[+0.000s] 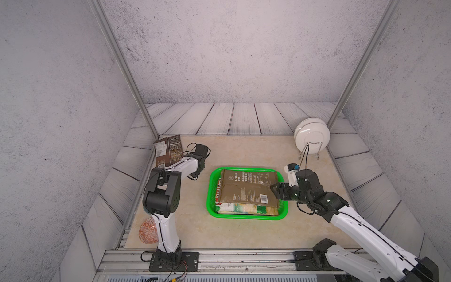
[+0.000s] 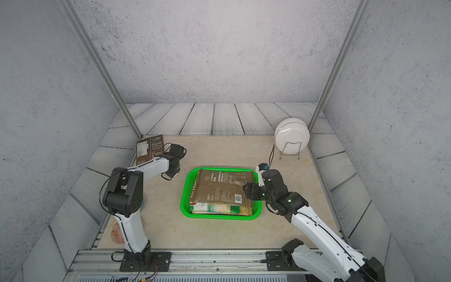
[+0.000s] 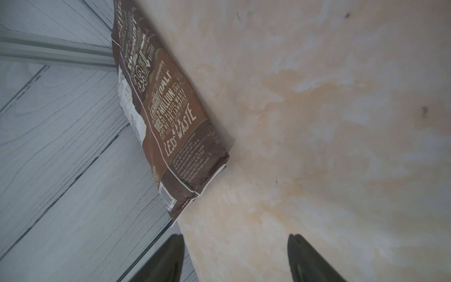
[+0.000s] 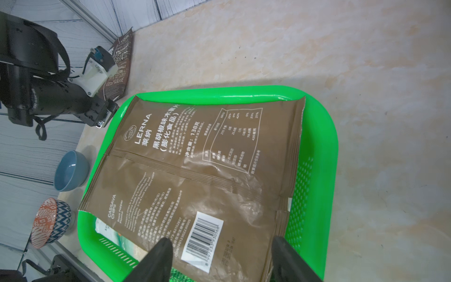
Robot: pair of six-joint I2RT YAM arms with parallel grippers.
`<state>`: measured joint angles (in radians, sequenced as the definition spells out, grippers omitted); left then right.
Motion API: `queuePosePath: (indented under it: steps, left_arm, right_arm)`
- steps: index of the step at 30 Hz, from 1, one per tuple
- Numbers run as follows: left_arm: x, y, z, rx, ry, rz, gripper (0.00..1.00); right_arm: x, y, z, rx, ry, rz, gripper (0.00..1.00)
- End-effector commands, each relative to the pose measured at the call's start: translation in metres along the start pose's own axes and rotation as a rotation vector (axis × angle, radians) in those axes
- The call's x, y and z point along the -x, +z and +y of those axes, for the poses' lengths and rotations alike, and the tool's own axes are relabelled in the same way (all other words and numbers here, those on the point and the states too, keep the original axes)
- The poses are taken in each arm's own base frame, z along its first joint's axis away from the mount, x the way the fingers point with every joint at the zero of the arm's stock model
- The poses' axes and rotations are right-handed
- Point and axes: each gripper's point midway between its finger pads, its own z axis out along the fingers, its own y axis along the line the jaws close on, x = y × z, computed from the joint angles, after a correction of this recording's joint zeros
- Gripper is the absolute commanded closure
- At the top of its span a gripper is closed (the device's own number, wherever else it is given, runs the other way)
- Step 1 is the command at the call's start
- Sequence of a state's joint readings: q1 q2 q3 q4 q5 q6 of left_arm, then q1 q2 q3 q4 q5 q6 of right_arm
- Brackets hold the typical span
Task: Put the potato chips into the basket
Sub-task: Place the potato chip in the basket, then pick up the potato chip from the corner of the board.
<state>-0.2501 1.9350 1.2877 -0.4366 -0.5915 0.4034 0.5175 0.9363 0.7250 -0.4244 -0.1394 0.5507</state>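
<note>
The green basket (image 1: pixel 246 218) (image 2: pixel 219 217) (image 4: pixel 324 151) sits mid-table, holding several bags of potato chips. An olive-brown bag (image 1: pixel 249 186) (image 2: pixel 224 188) (image 4: pixel 195 166) lies on top, label side up. A red bag (image 1: pixel 218 188) and a pale green bag (image 1: pixel 244 209) peek out under it. My right gripper (image 1: pixel 274 190) (image 2: pixel 247 191) (image 4: pixel 220 239) is open over that bag's barcode corner at the basket's right rim. A brown bag (image 1: pixel 168 150) (image 2: pixel 148 149) (image 3: pixel 168 114) leans on the left wall at the back corner. My left gripper (image 3: pixel 235 235) is open and empty, short of it.
White plates (image 1: pixel 312 136) stand in a wire rack at the back right. An orange-red patterned bowl (image 1: pixel 147 230) (image 4: pixel 46 222) and a blue bowl (image 4: pixel 70 171) sit by the left arm's base. Metal posts rise at both back corners.
</note>
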Motion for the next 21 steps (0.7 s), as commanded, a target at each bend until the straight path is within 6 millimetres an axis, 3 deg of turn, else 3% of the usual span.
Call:
queuePosePath:
  steps: [1, 9, 16, 21]
  left_arm:
    - [-0.005, 0.007, 0.017, 0.038, -0.049, 0.041, 0.27]
    - [-0.016, 0.024, 0.017, 0.032, -0.048, 0.104, 0.27]
    - [-0.021, 0.029, 0.007, -0.01, -0.04, 0.12, 0.26]
    - [-0.021, 0.032, 0.011, 0.012, -0.036, 0.127, 0.26]
  right_arm:
    - [0.006, 0.0, 0.004, 0.026, 0.011, -0.032, 0.32]
    - [0.003, 0.006, 0.008, 0.046, 0.023, -0.003, 0.32]
    - [0.001, 0.006, 0.008, 0.054, 0.027, 0.003, 0.31]
    - [0.002, 0.008, 0.012, 0.073, 0.038, 0.001, 0.31]
